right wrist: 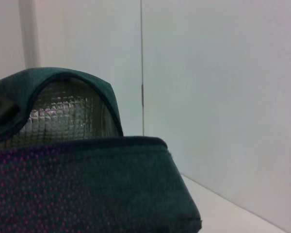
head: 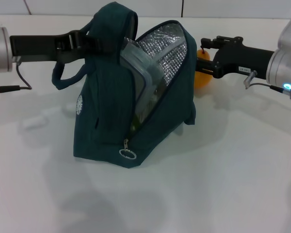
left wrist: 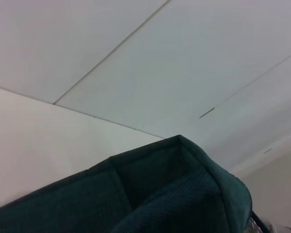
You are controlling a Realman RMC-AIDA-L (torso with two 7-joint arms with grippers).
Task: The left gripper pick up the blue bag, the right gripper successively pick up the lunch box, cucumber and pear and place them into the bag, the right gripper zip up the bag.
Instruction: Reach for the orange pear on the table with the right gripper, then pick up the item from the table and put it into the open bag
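The blue bag [head: 106, 111] stands open in the middle of the table, its silver lining [head: 167, 48] showing. The lunch box [head: 140, 73] sits tilted inside it. My left gripper [head: 98, 42] reaches in from the left and is shut on the bag's top edge by the handles, holding it up. My right gripper [head: 204, 57] is at the bag's right side, level with its opening, closing on the pear [head: 202, 77]. The cucumber does not show clearly. The zipper's ring pull [head: 127, 153] hangs at the bag's front bottom. The bag shows low in the left wrist view [left wrist: 174, 199] and the right wrist view [right wrist: 87, 189].
The white table [head: 223, 184] stretches in front of and around the bag. One loop handle [head: 63, 80] hangs off the bag's left side. A cable [head: 9, 88] lies by the left arm. A white wall stands behind.
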